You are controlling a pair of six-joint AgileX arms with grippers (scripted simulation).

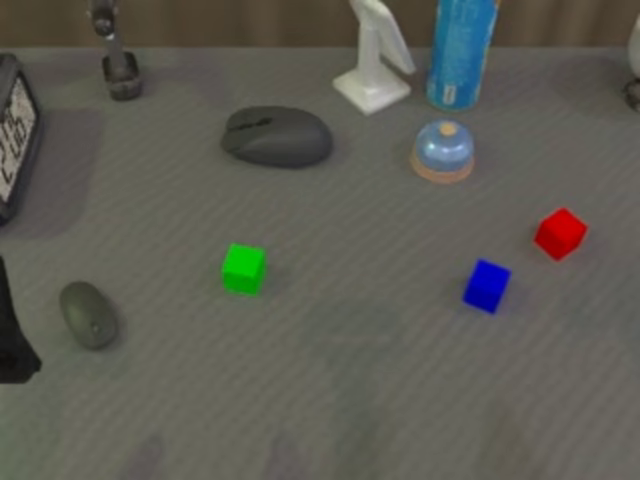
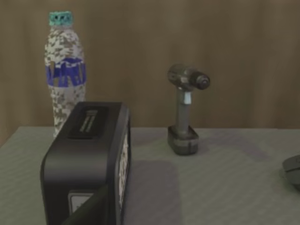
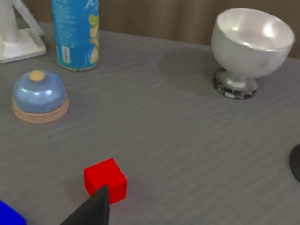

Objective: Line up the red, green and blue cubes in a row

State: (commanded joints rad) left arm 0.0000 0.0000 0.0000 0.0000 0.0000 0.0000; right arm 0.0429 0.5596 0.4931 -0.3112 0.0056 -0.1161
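Note:
The green cube (image 1: pixel 243 269) sits alone left of the table's centre. To the right lie the blue cube (image 1: pixel 487 286) and, beyond it toward the right edge, the red cube (image 1: pixel 560 234), a small gap apart. In the right wrist view a dark part of my right gripper (image 3: pixel 93 211) shows just in front of the red cube (image 3: pixel 105 179), and a corner of the blue cube (image 3: pixel 7 216) peeks in. The right arm is outside the top view. My left gripper (image 1: pixel 12 345) is parked at the left edge, away from all three cubes.
A dark mouse (image 1: pixel 277 136), a blue-domed bell (image 1: pixel 442 151), a blue can (image 1: pixel 460 50) and a white stand (image 1: pixel 375 60) line the back. A small grey mouse (image 1: pixel 89 314), a black clock (image 1: pixel 15 130) and a drill (image 1: pixel 118 60) stand left. A silver bowl (image 3: pixel 251 44) stands far right.

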